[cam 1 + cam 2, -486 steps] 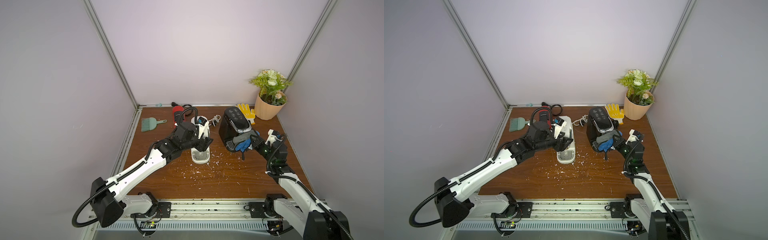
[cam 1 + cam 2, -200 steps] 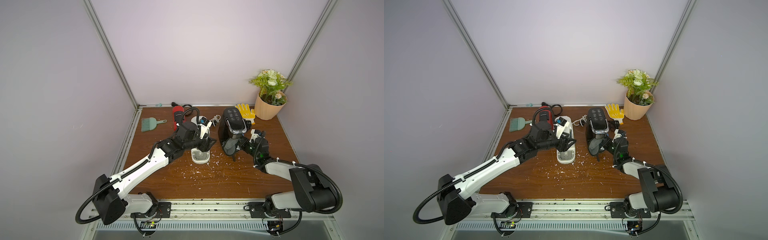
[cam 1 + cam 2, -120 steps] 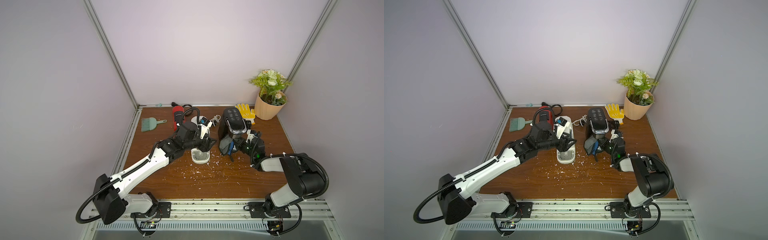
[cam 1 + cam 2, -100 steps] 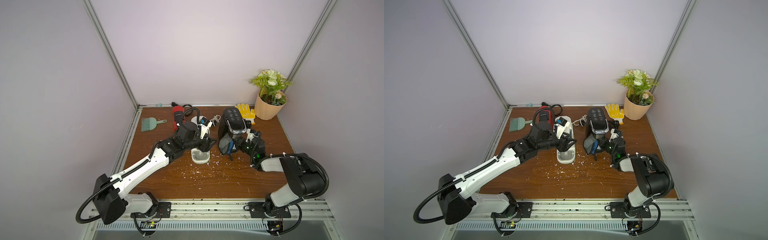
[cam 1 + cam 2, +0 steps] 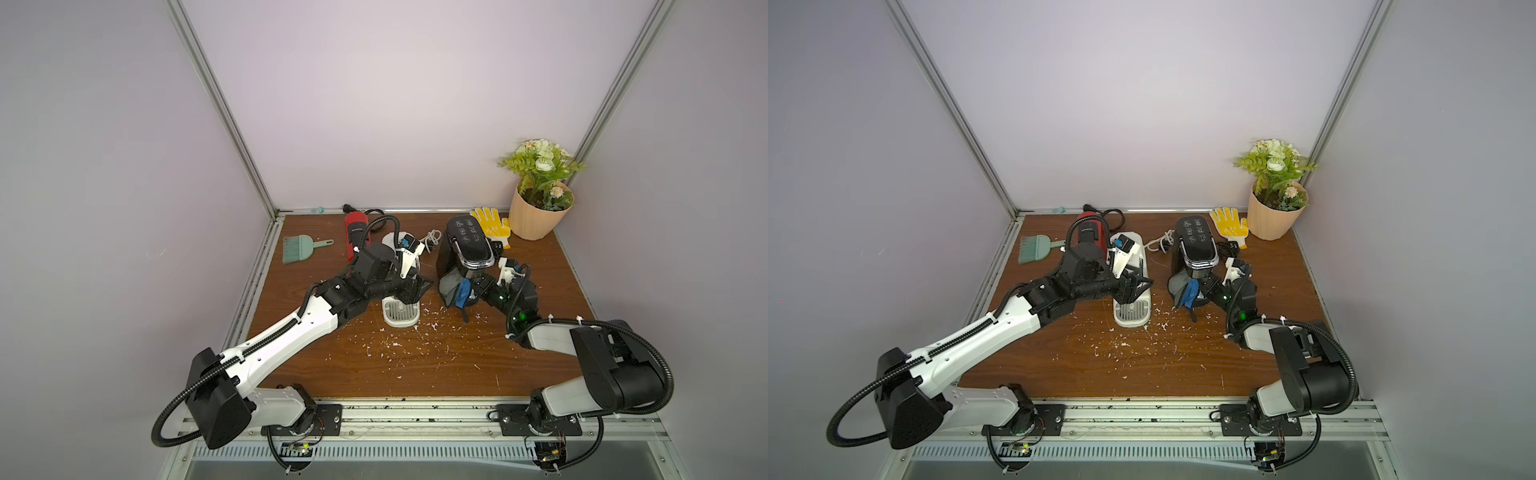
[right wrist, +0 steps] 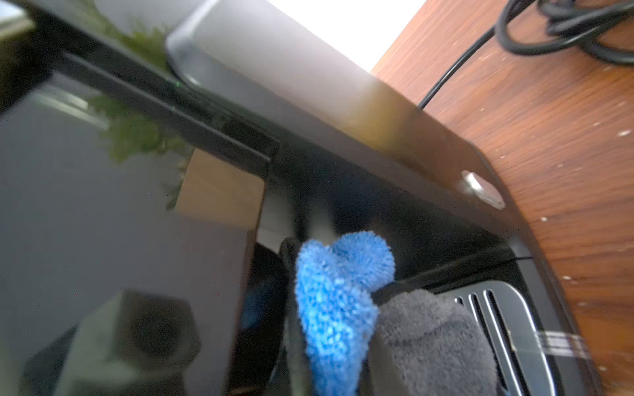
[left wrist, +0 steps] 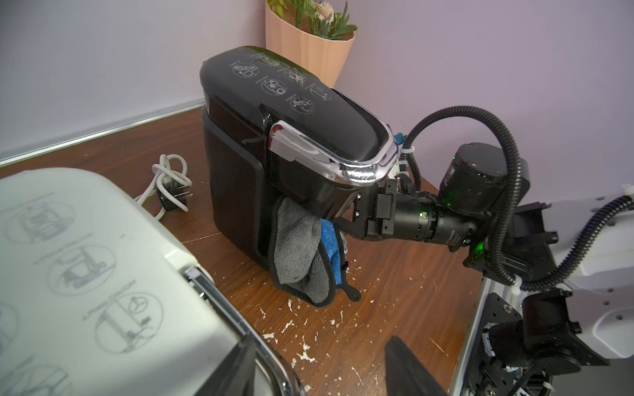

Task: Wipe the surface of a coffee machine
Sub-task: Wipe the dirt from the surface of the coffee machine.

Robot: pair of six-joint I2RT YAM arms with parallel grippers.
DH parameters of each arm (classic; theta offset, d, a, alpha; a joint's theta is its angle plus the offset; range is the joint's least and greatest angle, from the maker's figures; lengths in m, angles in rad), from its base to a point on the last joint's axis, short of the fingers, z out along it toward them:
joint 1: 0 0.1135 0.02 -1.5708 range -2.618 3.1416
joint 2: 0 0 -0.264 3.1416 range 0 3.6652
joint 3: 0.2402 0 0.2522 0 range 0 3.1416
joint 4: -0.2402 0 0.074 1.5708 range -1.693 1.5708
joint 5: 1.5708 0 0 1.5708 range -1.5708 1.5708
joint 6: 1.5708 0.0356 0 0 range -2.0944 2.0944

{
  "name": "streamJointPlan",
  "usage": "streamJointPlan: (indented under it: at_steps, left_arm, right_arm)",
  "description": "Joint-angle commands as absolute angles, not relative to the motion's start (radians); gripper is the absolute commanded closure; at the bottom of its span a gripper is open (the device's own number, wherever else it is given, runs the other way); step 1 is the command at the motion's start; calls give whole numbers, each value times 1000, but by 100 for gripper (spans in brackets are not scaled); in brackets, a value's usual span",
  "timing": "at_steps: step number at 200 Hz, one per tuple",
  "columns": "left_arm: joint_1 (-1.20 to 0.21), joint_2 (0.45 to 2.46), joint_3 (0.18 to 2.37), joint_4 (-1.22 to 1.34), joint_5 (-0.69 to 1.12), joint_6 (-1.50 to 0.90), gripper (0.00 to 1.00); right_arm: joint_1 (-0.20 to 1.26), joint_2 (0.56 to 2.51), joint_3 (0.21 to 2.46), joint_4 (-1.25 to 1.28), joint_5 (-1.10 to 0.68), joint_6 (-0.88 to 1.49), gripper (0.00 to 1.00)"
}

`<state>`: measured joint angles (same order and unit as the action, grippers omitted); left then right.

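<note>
1. Standing right of centre toward the back of the worktop (image 5: 415, 365), the black coffee machine (image 5: 469, 245) has a grey-and-blue cloth (image 7: 295, 247) pressed under its brew head.
2. The right fingers (image 7: 350, 228) pinch that cloth.
3. The left fingers (image 7: 408, 367) are parted over the white coffee machine (image 5: 401, 318).

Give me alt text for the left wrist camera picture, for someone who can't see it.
The right hand holds a grey and blue cloth against the front of a black coffee machine, under its chrome-edged lid. A white coffee machine fills the near foreground, blurred, and white scraps litter the wooden table; a peach plant pot stands behind.
</note>
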<state>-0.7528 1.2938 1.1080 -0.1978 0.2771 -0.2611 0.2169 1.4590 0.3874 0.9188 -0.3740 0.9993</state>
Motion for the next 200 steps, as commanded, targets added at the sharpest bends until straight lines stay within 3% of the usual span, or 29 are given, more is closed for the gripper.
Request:
streamJointPlan:
  at_steps: [1,100,157,200]
  left_arm:
    - [-751,1295,1121,-242,281,-265,38]
    - [-752,1298,1109,-228,282,-267,38]
    - [-752,1298,1101,-226,286,-273,38]
    - [-750,1284,1093,-236,274,-274,38]
  right_arm:
    - [188,1369,421,1099,-398,1011,92]
    - [138,1303,396,918,-324,966,93]
    - [237,1473,491,732,-148,864,94]
    - [264,1450,536,528,59,803,95]
